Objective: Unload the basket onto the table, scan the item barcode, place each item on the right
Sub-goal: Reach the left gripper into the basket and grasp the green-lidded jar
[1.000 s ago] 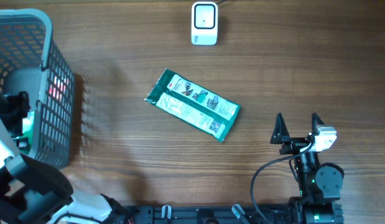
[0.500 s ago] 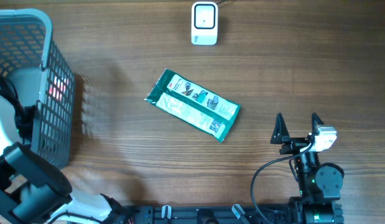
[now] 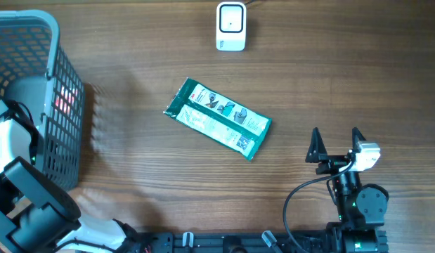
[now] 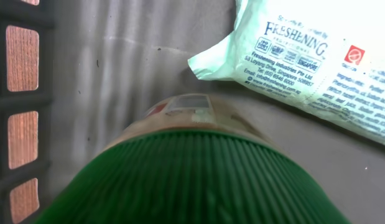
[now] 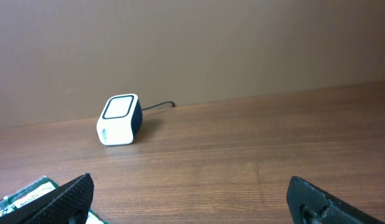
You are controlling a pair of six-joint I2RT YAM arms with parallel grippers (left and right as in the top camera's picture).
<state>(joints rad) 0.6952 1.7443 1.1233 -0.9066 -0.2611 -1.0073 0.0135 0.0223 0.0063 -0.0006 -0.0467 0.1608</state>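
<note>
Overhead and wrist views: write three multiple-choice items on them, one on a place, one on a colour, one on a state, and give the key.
1. Seen from overhead, the scanner stands:
A. beyond the packet, near the far edge
B. on top of the packet
C. at the near edge

2. The ribbed lid in the left wrist view is:
A. red
B. green
C. white

3. The right gripper is:
A. open and empty
B. shut on the packet
C. shut on the scanner

Key: 1 A, it sits alone past the packet; 2 B, the ridges are dark green; 3 A, its fingers stand wide apart with nothing between them.
</note>
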